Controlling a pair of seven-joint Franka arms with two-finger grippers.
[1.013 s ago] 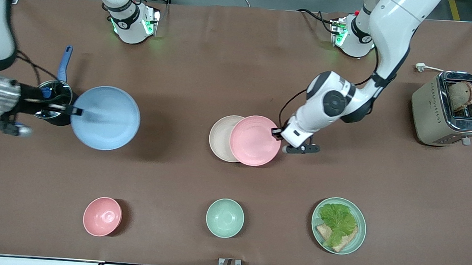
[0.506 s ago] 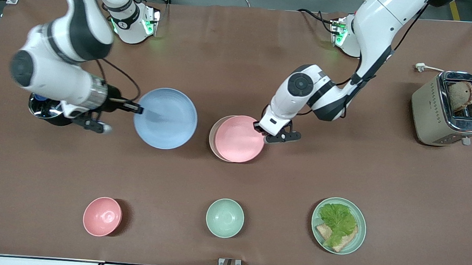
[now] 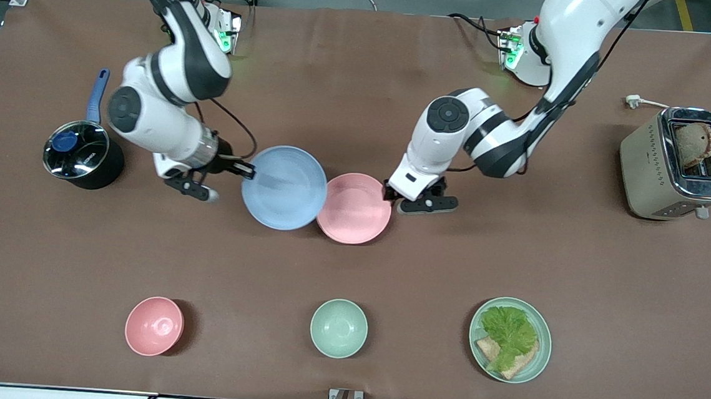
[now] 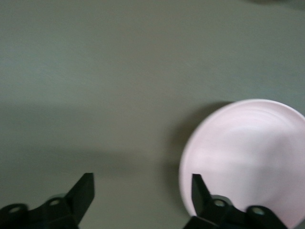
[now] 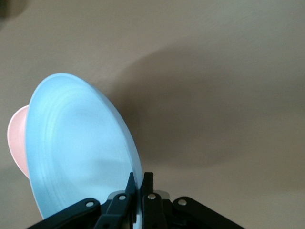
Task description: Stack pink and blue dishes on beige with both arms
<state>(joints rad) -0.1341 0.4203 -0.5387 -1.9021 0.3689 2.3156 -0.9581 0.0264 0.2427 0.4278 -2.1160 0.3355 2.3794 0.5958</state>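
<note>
Heads up: your right gripper [image 3: 248, 170] has its jaws pinched on just the rim of the blue plate [image 3: 284, 187], held over mid-counter, overlapping the pink plate [image 3: 355, 208]. Thin grip, so it might tilt or slip out. The left gripper [image 3: 387, 192] sits jaws wide at the pink plate's rim, and pink hides the beige one completely. Watch for a clash if blue goes in first.
</note>
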